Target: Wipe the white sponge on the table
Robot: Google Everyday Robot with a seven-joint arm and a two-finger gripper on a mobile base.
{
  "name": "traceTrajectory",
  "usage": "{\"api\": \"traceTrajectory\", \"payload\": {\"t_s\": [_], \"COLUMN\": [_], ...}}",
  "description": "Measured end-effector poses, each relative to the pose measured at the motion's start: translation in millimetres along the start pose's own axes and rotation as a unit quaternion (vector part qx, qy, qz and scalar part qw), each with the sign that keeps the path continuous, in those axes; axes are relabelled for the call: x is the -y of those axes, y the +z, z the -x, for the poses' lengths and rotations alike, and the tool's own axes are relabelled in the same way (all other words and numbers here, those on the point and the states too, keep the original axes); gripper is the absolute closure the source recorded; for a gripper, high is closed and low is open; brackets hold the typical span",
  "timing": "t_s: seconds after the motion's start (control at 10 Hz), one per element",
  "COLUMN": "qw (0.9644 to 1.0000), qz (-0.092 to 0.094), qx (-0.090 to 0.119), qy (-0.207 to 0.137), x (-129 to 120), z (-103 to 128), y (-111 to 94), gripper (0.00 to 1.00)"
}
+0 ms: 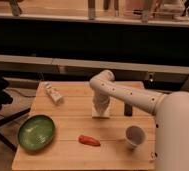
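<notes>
The white sponge (101, 113) lies flat near the middle of the light wooden table (68, 150), partly covered from above. My gripper (100, 107) points straight down onto it at the end of the white arm that reaches in from the right. The gripper is shut on the sponge and presses it against the tabletop. The fingertips are hidden behind the wrist.
A green bowl (36, 132) sits at the front left. A red pepper-like object (89, 140) lies in front of the sponge. A white cup (134, 135) stands at the front right, a whitish bottle (53, 93) lies at the back left, and a small dark object (128, 109) is to the right of the arm.
</notes>
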Motion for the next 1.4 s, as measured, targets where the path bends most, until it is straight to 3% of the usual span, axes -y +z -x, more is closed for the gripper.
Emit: {"api": "traceTrajectory", "payload": {"t_s": [0.7,0.9,1.4], "qw": [0.9989,0.9981,0.9974], "qz": [0.003,0.002,0.0], "qx": [-0.006,-0.006,-0.008], "qy": [-0.046,-0.06,-0.071], "x": [9,21,10], "z": [22,27,11], "y": [3,6,8], "gripper": [0.98,0.98,0.98]}}
